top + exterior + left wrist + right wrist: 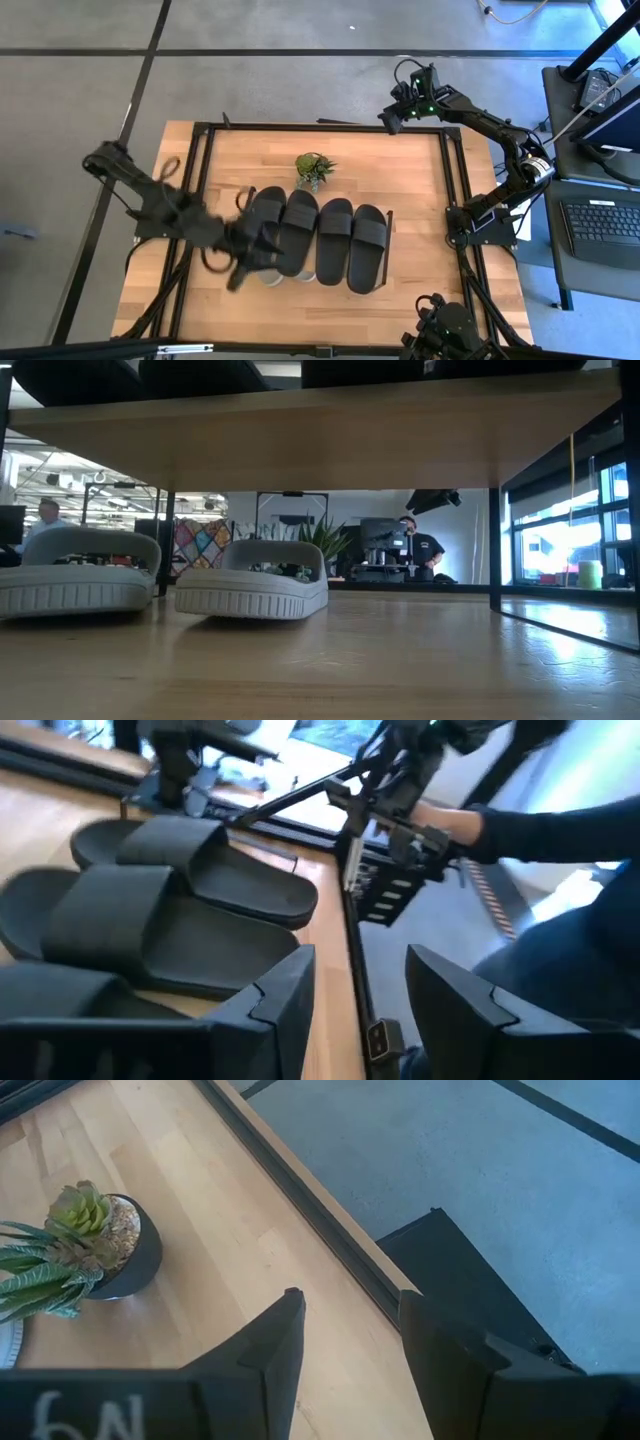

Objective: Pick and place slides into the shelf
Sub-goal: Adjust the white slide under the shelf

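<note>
Four matte black slides (318,238) lie side by side on top of the shelf, and the left wrist view shows three of them (150,920). In the low view, two grey-white slides (250,580) stand on their soles on the table under the shelf board (300,440). My left gripper (240,265) (360,1010) is open. It hovers at the left end of the black row and holds nothing. My right gripper (392,118) (350,1350) is open above the table's far right corner, away from the slides.
A small green potted plant (315,168) (95,1245) stands behind the slides near the far edge. Black rails (452,190) frame the tabletop. A person's blue sleeve (560,830) shows beyond the table's edge. Bare wood lies to the right of the row.
</note>
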`<state>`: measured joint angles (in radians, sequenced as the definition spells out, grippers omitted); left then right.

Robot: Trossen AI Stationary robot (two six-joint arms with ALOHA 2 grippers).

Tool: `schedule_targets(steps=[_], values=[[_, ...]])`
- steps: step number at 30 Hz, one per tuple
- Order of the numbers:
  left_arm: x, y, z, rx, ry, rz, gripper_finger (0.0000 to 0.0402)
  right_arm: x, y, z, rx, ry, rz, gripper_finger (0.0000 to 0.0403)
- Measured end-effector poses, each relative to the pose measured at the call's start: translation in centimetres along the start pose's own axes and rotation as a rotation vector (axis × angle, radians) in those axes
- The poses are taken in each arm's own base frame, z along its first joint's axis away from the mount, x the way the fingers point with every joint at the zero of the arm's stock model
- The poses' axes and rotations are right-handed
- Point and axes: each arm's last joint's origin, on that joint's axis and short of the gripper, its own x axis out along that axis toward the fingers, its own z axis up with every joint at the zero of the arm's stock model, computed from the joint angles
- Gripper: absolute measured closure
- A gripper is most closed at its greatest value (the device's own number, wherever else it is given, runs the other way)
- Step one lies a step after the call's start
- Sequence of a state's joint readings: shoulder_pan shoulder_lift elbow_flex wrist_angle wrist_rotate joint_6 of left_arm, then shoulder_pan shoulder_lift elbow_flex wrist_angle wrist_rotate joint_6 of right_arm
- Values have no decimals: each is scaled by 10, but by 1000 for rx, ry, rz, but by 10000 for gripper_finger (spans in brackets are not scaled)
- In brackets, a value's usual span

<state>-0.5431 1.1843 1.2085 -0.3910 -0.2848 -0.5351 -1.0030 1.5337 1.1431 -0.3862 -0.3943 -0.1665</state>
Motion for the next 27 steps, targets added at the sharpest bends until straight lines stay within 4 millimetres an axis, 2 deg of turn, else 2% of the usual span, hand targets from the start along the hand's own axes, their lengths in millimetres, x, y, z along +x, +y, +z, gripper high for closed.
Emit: schedule_targets(steps=[7,12,17,22,27], values=[[32,-65,-12,-43,48,177,253,0,0,0,-48,0,0,237],[56,-92,-35,-120,167,302,253,0,0,0,-51,0,0,237],[85,-101,-72,-195,337,420,253,0,0,0,-52,0,0,238],[114,-99,-109,-229,467,508,253,0,0,0,-51,2,1,237],[134,-93,-142,-214,590,599,253,0,0,-1,-44,11,2,237]])
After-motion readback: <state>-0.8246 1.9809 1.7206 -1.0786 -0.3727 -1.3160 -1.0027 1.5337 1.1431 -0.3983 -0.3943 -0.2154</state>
